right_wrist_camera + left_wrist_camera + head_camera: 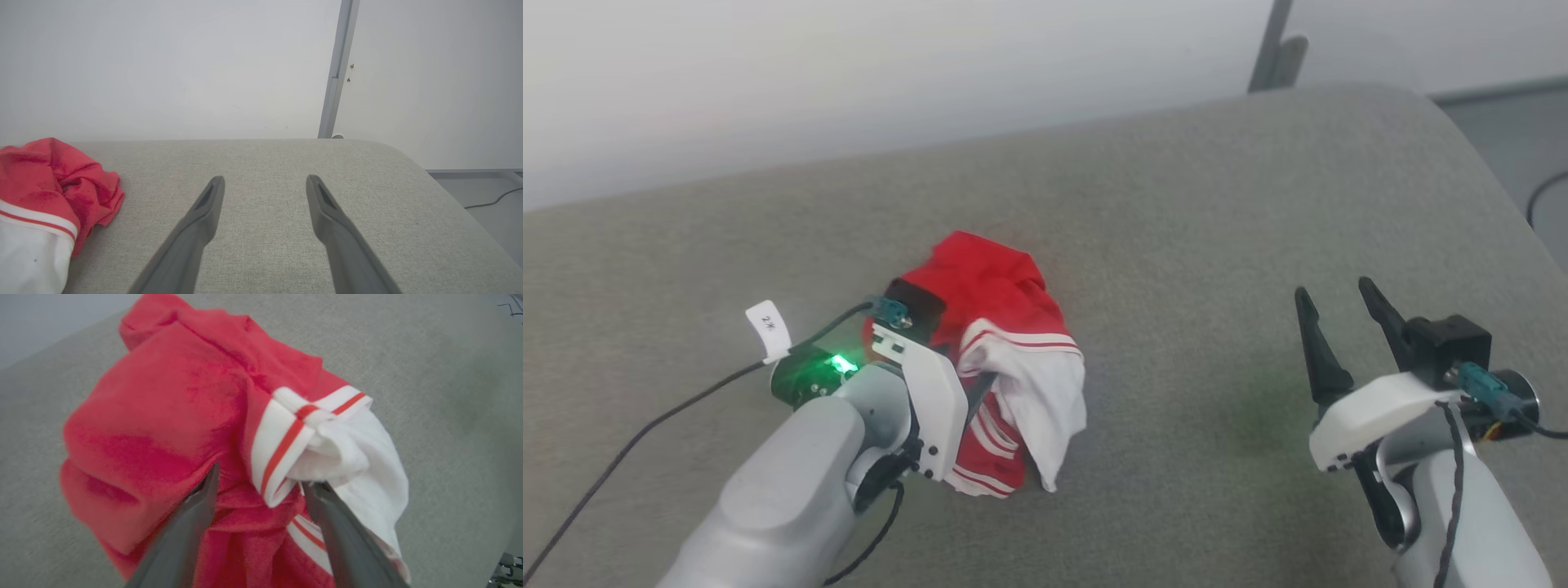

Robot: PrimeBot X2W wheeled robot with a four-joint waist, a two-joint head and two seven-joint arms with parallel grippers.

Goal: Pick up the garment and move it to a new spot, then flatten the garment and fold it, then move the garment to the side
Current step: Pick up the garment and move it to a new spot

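Down at the heap, left gripper (264, 484) is sitting with its fingers spread wide, tips right up against the garment (163, 416) but not pinching it. Right gripper (1335, 298) is hovering well off to the side, also spread, holding nothing. Garment's lying bunched up on the grey cushion (1176, 188), so I'm guessing the move is done; flattening, folding and shifting aside are all waiting.
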